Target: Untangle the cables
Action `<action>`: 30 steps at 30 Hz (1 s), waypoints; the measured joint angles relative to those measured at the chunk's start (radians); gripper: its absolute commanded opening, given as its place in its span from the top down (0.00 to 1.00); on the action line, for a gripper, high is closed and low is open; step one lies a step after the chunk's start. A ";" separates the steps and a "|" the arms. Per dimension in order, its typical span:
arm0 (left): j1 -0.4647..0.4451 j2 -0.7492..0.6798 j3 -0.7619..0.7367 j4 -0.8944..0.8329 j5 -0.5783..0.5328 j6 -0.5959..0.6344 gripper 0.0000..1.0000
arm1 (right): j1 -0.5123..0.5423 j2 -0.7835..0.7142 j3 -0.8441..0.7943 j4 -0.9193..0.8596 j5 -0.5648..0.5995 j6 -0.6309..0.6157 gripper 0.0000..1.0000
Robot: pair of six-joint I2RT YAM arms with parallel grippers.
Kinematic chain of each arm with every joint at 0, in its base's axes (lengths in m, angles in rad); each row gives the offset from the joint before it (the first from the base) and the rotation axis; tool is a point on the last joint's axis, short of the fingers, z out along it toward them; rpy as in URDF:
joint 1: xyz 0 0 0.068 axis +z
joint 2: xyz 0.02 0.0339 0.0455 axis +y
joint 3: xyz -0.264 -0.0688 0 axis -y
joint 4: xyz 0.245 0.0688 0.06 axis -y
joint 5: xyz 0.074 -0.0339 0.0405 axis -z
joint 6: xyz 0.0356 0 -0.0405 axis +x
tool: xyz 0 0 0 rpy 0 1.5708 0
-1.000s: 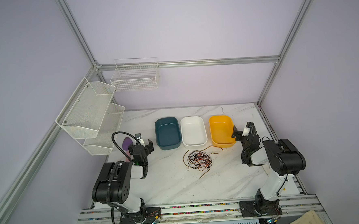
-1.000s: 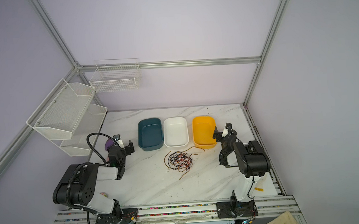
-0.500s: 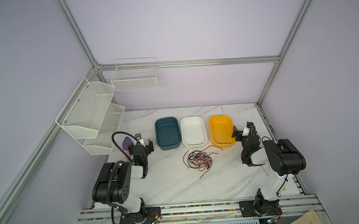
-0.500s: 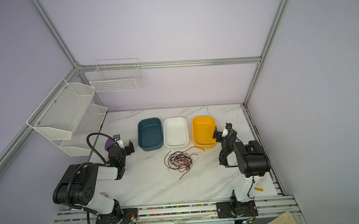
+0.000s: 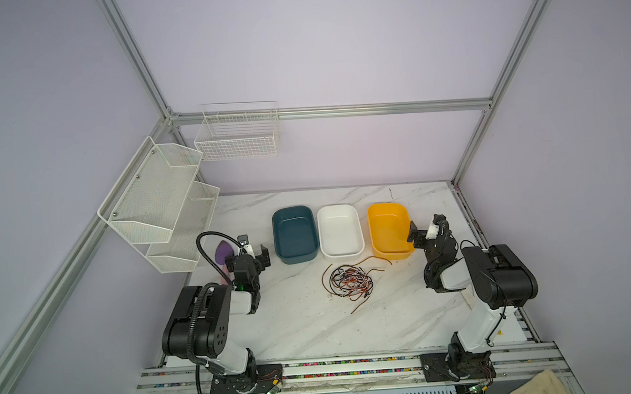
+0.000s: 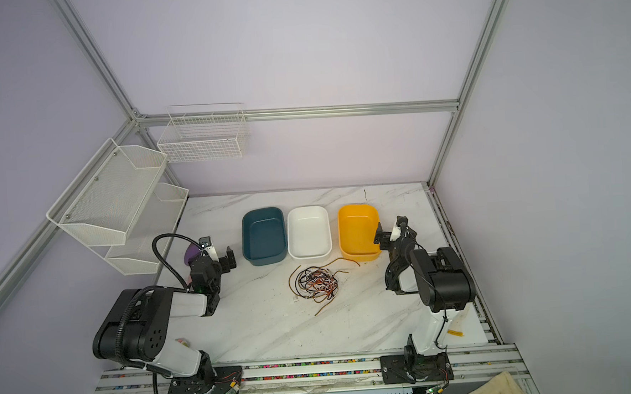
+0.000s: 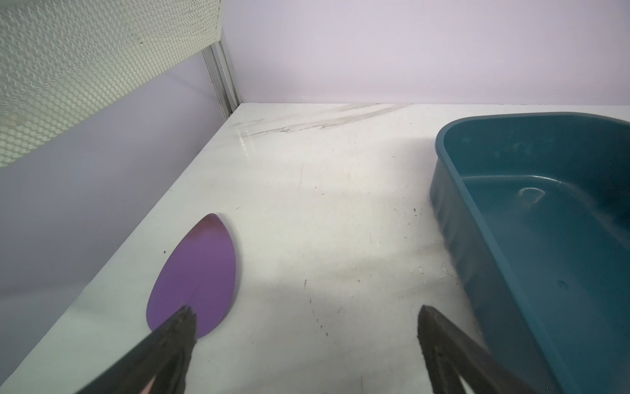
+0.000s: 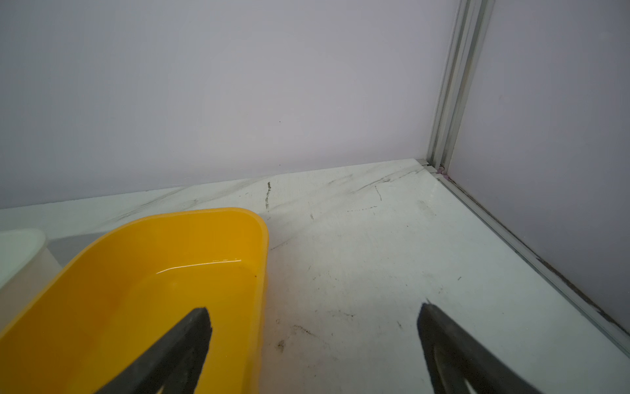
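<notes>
The cables (image 5: 349,283) are black, white and orange-brown, the table (image 5: 306,328) grey-veined white, the bins (image 5: 340,230) teal, white and yellow.

Cables (image 5: 350,283) mid-table (image 5: 306,328) — three tubs (image 5: 340,233) in row just behind; wire racks (image 5: 158,198) far L.

In both top views a white bin (image 5: 343,254) stands on the marble table (image 5: 306,324), at 12 o'clock from the table's middle. A teal bin (image 5: 296,257) sits just beside it at its 9 o'clock and a yellow bin (image 5: 393,255) at its 3 o'clock. A flat purple leaf shape (image 5: 222,253) lies at 9 o'clock near the table edge, apart from the teal bin. A mesh shelf (image 5: 151,199) hangs at 10 o'clock and a wire basket (image 5: 237,142) at 11. A beige cloth (image 5: 535,388) lies at 4 o'clock, off the table.
</notes>
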 measured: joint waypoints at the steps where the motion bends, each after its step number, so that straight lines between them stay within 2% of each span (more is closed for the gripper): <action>1: 0.000 0.000 0.000 0.000 0.000 0.000 0.00 | 0.000 0.000 0.000 0.000 0.000 0.000 0.02; 24: 0.000 0.000 0.000 0.000 0.000 0.000 0.00 | 0.000 -0.007 0.000 -0.010 0.012 0.001 0.02; 26: 0.000 0.000 0.000 0.000 0.000 0.000 0.00 | 0.000 -0.048 -0.001 -0.058 0.053 0.017 0.02; 30: 0.000 0.001 0.000 0.000 0.000 0.000 0.00 | 0.000 -0.279 -0.011 -0.151 0.117 0.056 0.02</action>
